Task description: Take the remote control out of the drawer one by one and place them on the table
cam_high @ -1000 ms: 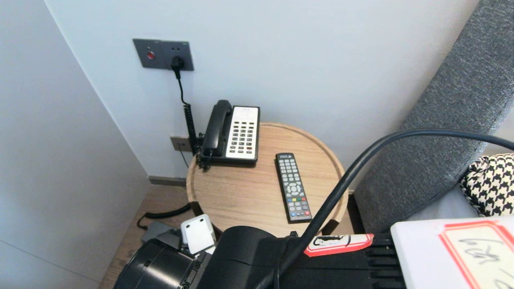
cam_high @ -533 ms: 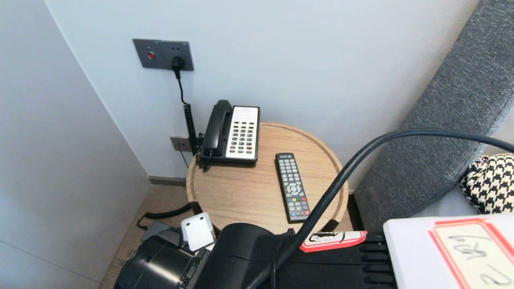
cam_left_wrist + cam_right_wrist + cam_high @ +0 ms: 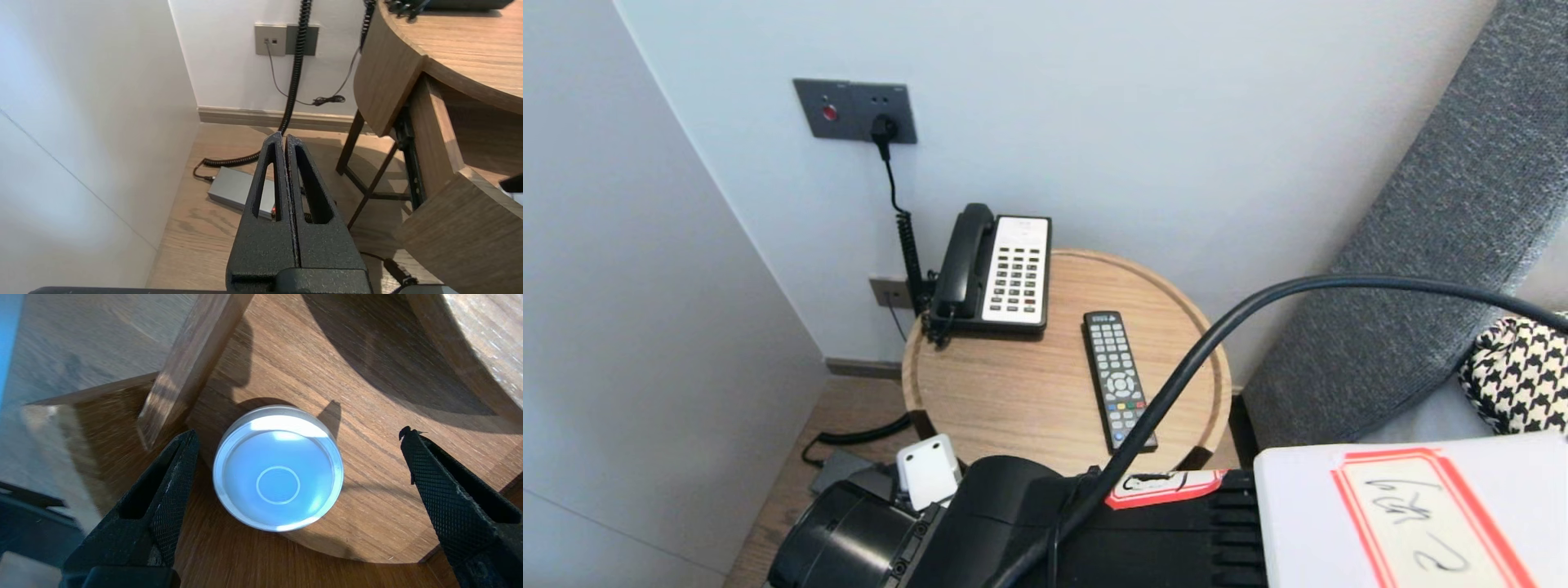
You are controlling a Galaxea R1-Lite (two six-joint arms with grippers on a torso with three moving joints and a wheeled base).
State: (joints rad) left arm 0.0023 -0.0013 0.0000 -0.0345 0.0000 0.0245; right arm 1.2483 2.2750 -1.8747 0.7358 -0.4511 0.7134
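Head view: a phone (image 3: 1001, 269) and, right of it, a remote (image 3: 1119, 380) lie on the round table (image 3: 1013, 400). The right arm (image 3: 1045, 523) crosses the near edge.

Left wrist view: the left gripper (image 3: 284, 139), fingers pressed together, hangs over the floor left of the table.

Right wrist view: the right gripper (image 3: 298, 433) is spread wide, and a round tin (image 3: 278, 469) in an open wooden drawer (image 3: 367, 396) shows between its fingers.

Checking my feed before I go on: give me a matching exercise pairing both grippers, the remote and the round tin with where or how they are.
1 left gripper
2 right gripper
3 remote
4 round tin

A in the open wooden drawer
B shut
C on the round tabletop
D open, straddling the tin

Pairs: 1-B, 2-D, 3-C, 4-A
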